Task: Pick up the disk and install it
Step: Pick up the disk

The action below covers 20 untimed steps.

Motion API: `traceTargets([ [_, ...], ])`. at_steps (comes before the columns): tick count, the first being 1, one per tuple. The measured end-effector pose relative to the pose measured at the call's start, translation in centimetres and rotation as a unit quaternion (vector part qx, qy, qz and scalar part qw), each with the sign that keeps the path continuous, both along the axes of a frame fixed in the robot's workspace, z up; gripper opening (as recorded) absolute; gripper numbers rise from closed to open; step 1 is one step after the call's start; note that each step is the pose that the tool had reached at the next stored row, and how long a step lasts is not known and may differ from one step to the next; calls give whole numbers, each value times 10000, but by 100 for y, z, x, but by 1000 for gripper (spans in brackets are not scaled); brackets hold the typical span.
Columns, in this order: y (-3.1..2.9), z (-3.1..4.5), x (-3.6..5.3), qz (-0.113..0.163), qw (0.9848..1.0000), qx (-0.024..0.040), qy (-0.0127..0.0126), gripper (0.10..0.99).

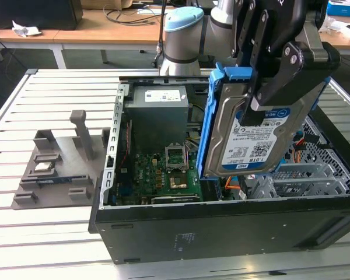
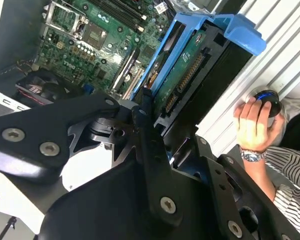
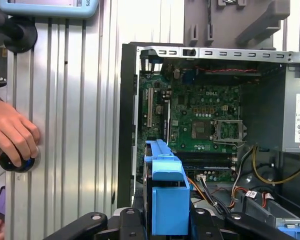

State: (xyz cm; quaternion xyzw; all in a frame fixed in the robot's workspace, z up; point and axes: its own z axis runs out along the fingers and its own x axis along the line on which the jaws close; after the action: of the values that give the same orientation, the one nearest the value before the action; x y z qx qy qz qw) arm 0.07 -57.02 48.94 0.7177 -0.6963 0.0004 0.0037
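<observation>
Open computer case (image 1: 181, 236) is being seen nearest; grey fixture (image 1: 52, 169) is being kept beside it, exterior view's left; disk (image 1: 251, 146) is being clenched on edge by the gripper (image 1: 258, 108), over the case interior, exterior view's right.

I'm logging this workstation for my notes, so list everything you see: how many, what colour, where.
table: one, white, slatted
computer case: one, black, open, on the table
power supply: one, grey, inside the case
motherboard: one, green, inside the case
disk: one, silver with blue bracket, held on edge over the open case
fixture: one, grey, on the table, exterior view's left
knob: one, black and blue, at the table's edge
person's hand: one, on the knob
robot arm: one, grey and light blue, behind the case
gripper: one, black, fingers shut on the disk
</observation>
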Motion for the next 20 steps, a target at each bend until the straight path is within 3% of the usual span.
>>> traceTargets([
  [3, -6, 0, 2, -23, 10000, 26, 0, 369],
  [6, -20, 0, 2, -32, 9996, 274, 1, 369],
  [8, -34, -1, 1, -42, 9992, 391, 1, 369],
  [13, -37, 0, 3, -296, 9988, 391, -8, 369],
  [20, -38, -1, 3, -314, 9987, 392, -10, 369],
])
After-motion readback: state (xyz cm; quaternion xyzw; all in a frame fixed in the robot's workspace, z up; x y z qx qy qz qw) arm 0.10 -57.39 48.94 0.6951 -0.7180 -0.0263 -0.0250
